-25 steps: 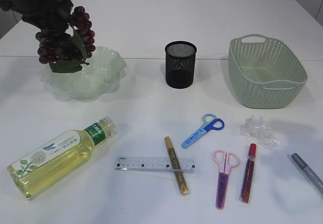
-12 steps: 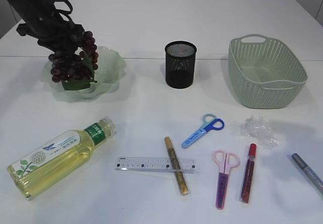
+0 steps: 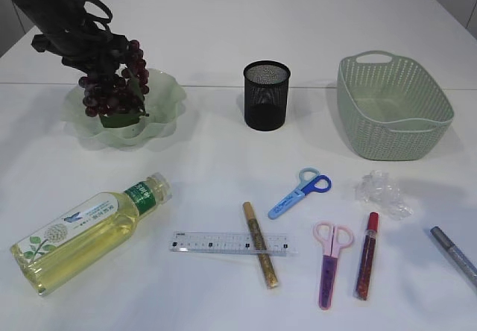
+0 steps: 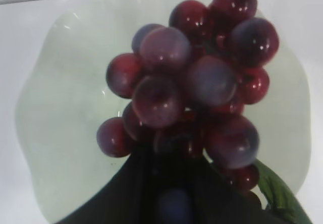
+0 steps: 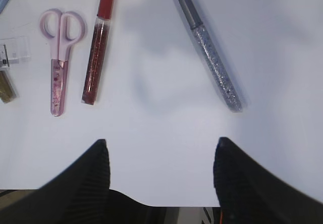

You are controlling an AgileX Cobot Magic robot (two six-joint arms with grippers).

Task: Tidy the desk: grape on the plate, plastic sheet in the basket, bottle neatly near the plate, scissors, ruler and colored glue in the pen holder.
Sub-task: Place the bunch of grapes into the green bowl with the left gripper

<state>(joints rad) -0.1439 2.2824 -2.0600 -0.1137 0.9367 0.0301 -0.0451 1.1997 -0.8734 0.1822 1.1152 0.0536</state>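
2 scissors, 3 glue tubes, 1 ruler, bottle, basket, plate

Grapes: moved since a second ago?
Yes. The grapes shifted right and down, from the plate's left rim to over its middle, held by the left end effector.

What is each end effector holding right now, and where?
Left end effector holds the grape bunch from above, exact hold hidden; right end effector holds nothing.
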